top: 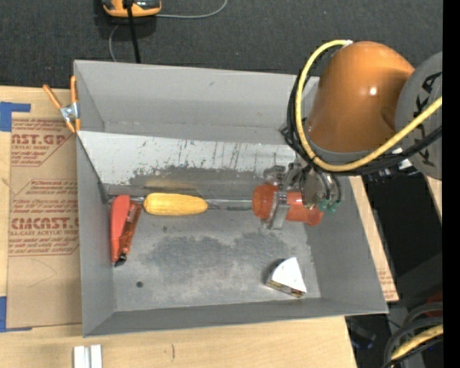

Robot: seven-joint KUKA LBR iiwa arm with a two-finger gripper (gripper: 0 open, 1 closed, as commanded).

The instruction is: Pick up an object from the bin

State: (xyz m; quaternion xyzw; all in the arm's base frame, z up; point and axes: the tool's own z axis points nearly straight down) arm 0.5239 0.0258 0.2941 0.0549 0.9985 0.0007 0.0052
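I had the tool low at the red object in the back right of the bin, but I could not tell if it was closed, so the lift seemed not yet done.

Dark speckled carpet, orange corded device on it, pale wooden tabletop below

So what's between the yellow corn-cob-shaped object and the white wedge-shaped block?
Nothing: the camera view shows only bare grey bin floor between the yellow corn-cob-shaped object and the white wedge-shaped block.
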